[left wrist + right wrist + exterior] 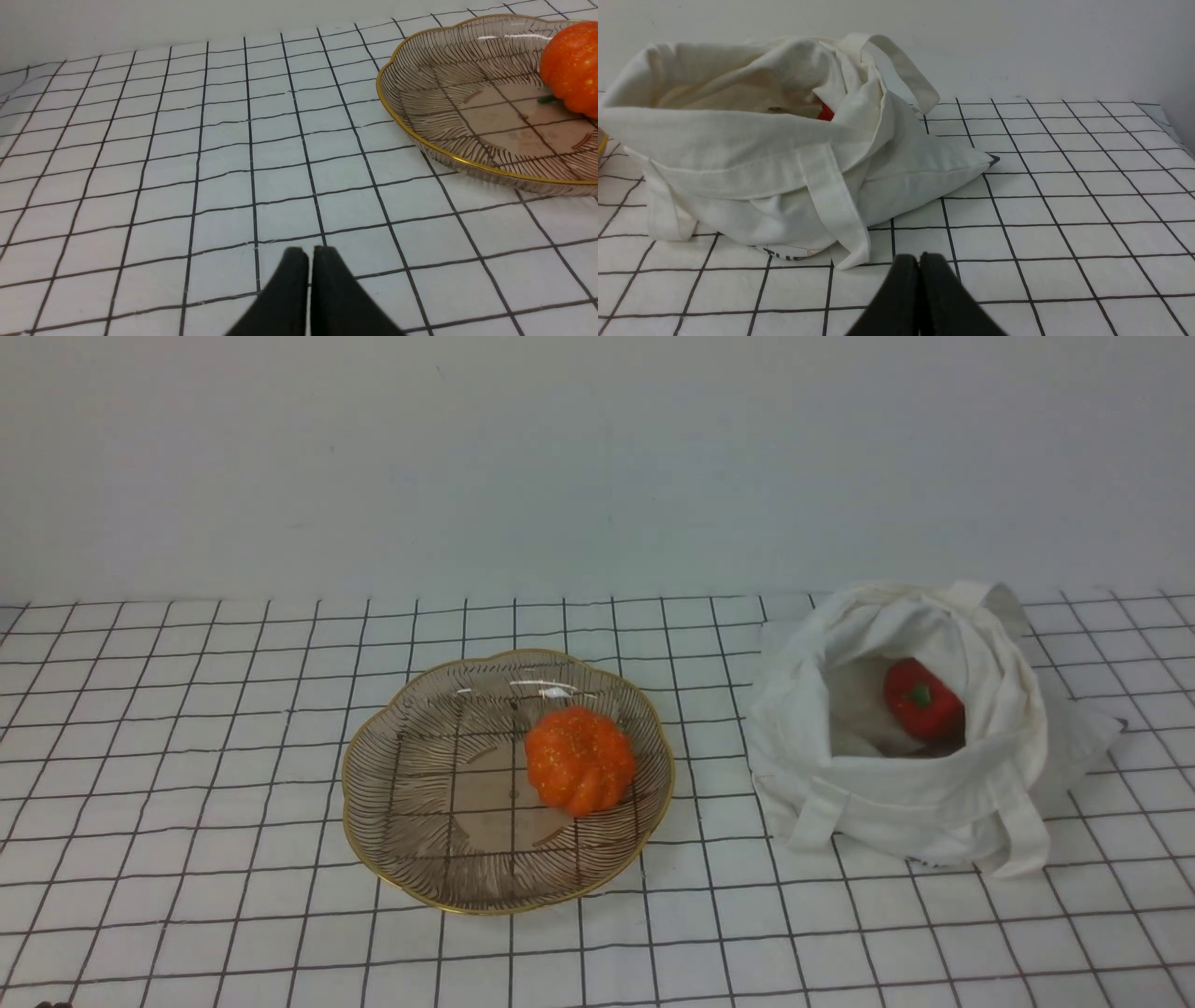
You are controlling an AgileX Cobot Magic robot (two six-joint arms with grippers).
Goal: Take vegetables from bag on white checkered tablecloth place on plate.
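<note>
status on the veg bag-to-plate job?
Done: orange pumpkin sits on the ribbed glass plate. In hand: nothing; right claw shut and empty, left claw holds nothing. Left: red pepper, visible inside the white tote bag.

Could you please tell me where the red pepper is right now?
In the front view, the red pepper is on the right side, inside the open white bag, to the right of the glass plate.

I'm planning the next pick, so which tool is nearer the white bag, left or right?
The right. The right tool is in front of the bag; the left tool is farther off, left of the plate.
</note>
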